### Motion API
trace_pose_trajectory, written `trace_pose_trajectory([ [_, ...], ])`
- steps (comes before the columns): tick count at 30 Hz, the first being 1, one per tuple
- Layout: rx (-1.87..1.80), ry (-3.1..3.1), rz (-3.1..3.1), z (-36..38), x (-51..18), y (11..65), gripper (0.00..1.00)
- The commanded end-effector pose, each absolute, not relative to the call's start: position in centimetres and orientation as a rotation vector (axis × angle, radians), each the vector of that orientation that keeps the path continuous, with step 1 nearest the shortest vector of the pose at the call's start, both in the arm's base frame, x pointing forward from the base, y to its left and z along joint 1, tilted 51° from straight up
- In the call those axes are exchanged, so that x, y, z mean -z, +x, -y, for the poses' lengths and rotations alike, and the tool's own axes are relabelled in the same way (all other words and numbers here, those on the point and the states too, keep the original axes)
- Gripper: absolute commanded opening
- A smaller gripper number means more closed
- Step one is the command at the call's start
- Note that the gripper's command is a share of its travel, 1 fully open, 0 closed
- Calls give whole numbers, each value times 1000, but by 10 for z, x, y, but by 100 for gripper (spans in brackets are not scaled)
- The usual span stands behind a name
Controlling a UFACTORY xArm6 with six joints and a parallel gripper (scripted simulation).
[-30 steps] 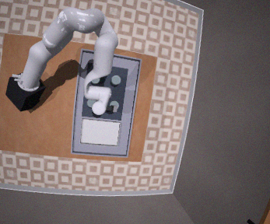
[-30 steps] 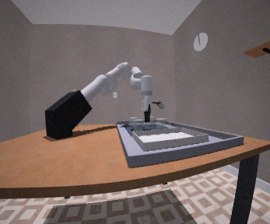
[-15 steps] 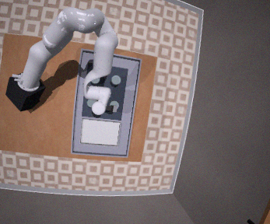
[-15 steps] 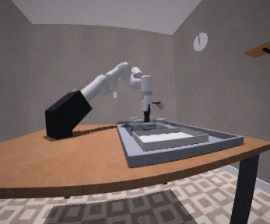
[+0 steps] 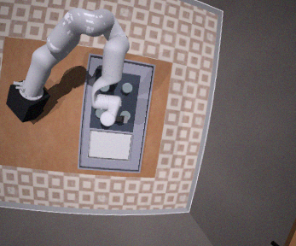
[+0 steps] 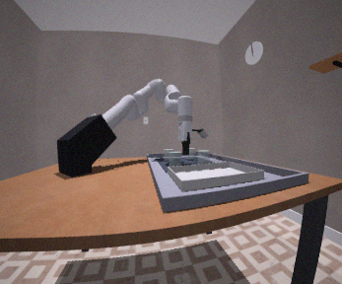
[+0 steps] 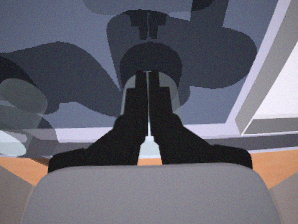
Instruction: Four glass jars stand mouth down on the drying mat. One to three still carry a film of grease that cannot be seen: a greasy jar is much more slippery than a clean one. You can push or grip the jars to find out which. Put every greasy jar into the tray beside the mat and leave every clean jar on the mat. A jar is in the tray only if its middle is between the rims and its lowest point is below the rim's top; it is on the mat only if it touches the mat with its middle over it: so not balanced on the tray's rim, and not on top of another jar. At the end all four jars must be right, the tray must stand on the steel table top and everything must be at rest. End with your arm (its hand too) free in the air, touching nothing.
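Four pale, see-through glass jars [image 5: 127, 88] are standing on the dark drying mat [image 5: 136, 96], apart from one another, beside the white-floored tray [image 5: 110, 145] [image 6: 217, 175].

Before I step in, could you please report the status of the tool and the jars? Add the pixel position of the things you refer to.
Tool [image 5: 120, 120] [image 6: 185, 154] [image 7: 148, 85] shut, nothing held, low by a jar [image 7: 176, 92]. All four jars on mat [image 5: 135, 102]. Tray [image 5: 129, 147] [image 6: 218, 183] [image 7: 260, 116] without jars.

Four jars [image 5: 127, 88] on mat [image 5: 130, 102]; one tray [image 5: 110, 145] [image 6: 218, 183]; one arm [image 5: 113, 60] [image 6: 121, 109]; one clock [image 6: 253, 52]; one wall shelf [image 6: 338, 59].
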State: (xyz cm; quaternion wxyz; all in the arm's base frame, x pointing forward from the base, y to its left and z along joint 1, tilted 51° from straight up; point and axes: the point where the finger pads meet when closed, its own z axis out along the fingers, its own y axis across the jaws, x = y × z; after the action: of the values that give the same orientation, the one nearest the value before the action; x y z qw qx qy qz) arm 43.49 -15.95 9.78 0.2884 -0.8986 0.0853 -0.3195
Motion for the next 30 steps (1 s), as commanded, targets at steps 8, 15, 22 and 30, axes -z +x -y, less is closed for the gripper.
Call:
trace_pose_trajectory([
  [8,856,-2400,-228,160,-98,434,0],
  [15,856,-2400,-228,160,-97,433,0],
  [22,856,-2400,-228,159,-97,433,0],
  [30,856,-2400,-228,159,-96,432,0],
])
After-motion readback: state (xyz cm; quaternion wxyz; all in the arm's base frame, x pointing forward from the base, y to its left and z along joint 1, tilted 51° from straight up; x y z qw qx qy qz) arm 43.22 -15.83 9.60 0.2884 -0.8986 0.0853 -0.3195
